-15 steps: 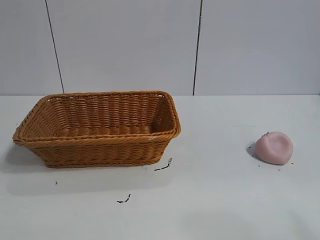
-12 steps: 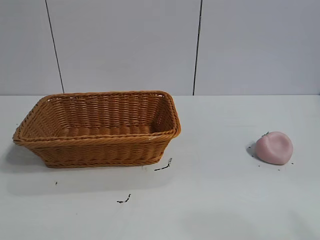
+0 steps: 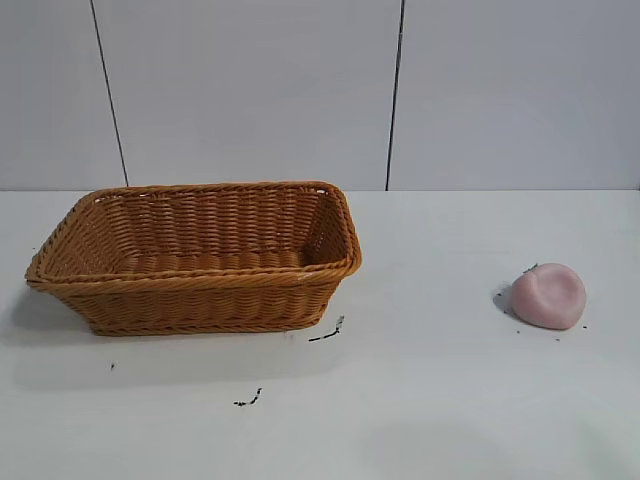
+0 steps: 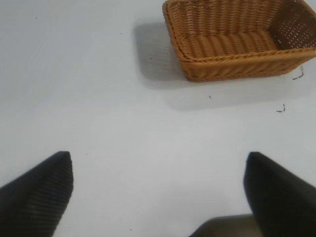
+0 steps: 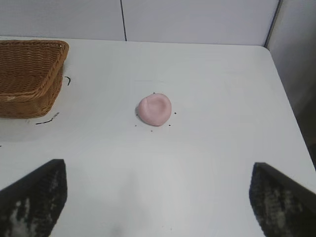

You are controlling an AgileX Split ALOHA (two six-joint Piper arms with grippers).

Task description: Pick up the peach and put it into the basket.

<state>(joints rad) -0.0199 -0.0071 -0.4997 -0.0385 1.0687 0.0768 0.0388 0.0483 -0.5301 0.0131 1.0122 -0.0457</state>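
A: Where is the peach point(image 3: 548, 296)?

B: It sits on the white surface point(image 3: 450, 400), out in front of the right hand point(image 5: 157, 197) and well apart from it. Nothing touches it. It is pink and round, with a dent on top, and tiny dark specks lie around it.

A: Is the right hand holding anything?

B: No. Its two dark fingers point(image 5: 34, 197) are spread wide, with only bare surface between them.

A: And the basket point(image 3: 196, 256)?

B: It stands off to the side of the peach, well apart from it. It lies ahead of the left hand point(image 4: 158, 190), a good way off. I see nothing in the part of its inside that shows.

A: What about the left hand?

B: It is spread wide too, and it holds nothing. It hangs over bare surface.

A: Anything else?

B: A few little dark scraps point(image 3: 327, 331) lie on the surface just beside the basket.
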